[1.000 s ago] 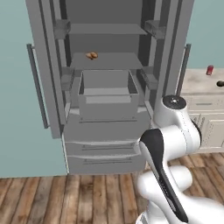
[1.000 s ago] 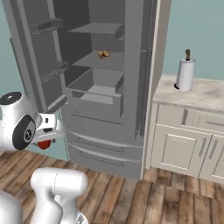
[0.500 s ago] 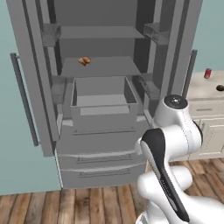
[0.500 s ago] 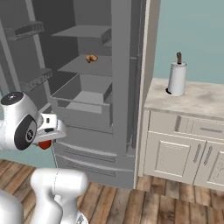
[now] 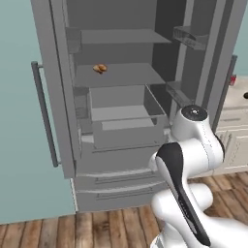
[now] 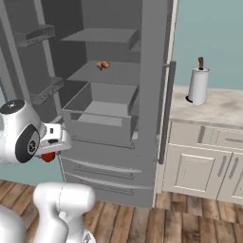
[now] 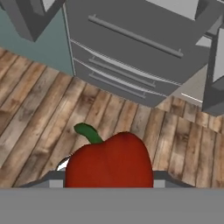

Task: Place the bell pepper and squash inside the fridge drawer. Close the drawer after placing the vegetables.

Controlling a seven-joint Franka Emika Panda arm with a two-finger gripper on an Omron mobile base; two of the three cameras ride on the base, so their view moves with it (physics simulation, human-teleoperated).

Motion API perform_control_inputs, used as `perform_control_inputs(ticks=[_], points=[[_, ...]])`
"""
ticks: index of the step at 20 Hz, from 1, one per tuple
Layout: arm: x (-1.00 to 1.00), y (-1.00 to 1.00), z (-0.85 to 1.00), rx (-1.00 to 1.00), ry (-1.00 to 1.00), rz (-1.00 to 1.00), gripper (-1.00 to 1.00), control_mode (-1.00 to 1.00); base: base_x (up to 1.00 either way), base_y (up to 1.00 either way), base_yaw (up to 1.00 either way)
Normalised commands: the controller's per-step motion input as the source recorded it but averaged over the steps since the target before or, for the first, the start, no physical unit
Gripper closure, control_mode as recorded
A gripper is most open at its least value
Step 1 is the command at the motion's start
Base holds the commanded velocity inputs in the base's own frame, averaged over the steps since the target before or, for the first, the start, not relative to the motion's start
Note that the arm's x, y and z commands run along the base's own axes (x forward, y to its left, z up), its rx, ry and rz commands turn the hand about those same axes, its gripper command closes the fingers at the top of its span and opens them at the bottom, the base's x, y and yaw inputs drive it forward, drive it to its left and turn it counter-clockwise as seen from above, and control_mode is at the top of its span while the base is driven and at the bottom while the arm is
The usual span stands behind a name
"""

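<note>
My gripper (image 6: 49,152) hangs low at my left side, shut on the bell pepper (image 7: 109,162), a glossy red fruit with a short green stem; in the right base view the bell pepper (image 6: 47,157) peeks out red under the hand. The hand points down at the wooden floor in front of the fridge. The fridge drawer (image 5: 124,127), a grey bin with a paler front panel, stands pulled out under the lower shelf, and it looks bare inside in the right base view (image 6: 101,113). The squash is out of view.
An orange-brown food item (image 5: 100,68) lies on the shelf above the drawer. Both fridge doors stand open; the left door (image 5: 50,97) carries a long bar handle. Below are wide fronts with bar handles (image 7: 134,36). A paper towel roll (image 6: 198,86) stands on the counter at the right.
The whole picture has shifted as the base drove, and the fridge now looks nearer. The pepper stays in the shut gripper.
</note>
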Motion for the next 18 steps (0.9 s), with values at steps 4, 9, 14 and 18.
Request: perform_control_inputs(ticks=[4, 9, 14, 18], points=[[0.0, 0.0, 0.0, 0.0, 0.0, 0.0, 1.0, 1.0, 0.52, 0.27, -0.11], [0.0, 0.0, 0.0, 0.0, 0.0, 0.0, 1.0, 1.0, 0.59, 0.38, -0.09], [0.0, 0.0, 0.0, 0.0, 0.0, 0.0, 1.0, 1.0, 0.47, 0.32, -0.06], [0.0, 0.0, 0.0, 0.0, 0.0, 0.0, 1.0, 1.0, 0.2, 0.24, -0.05]])
